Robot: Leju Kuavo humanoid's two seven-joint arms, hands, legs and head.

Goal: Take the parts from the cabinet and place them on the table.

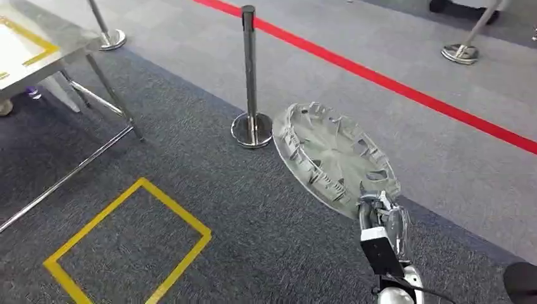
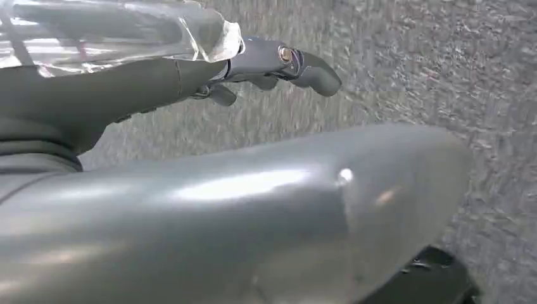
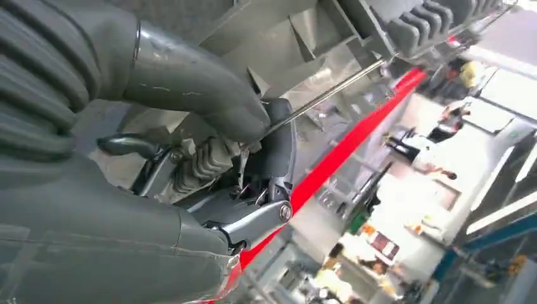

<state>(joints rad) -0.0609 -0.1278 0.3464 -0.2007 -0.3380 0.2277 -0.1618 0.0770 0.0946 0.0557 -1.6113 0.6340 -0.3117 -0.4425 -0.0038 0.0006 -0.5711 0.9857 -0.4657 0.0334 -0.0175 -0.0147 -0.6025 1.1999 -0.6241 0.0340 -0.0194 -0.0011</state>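
A round grey wheel cover (image 1: 329,155) hangs tilted in the air above the carpet, its ribbed inner side facing me. My right hand (image 1: 380,212) grips it by the lower rim. In the right wrist view the thumb and fingers of my right hand (image 3: 209,145) clamp the edge of the wheel cover (image 3: 304,38). The steel table (image 1: 38,57) with a yellow outline on its top stands at the far left. My left hand (image 2: 158,82) hangs over the carpet, fingers (image 2: 304,66) stretched out and holding nothing.
A chrome barrier post (image 1: 251,76) stands just left of the wheel cover, with two more posts (image 1: 107,35) (image 1: 460,52) farther back. A red floor line (image 1: 392,82) crosses behind. A yellow taped square (image 1: 126,247) marks the carpet near the table legs.
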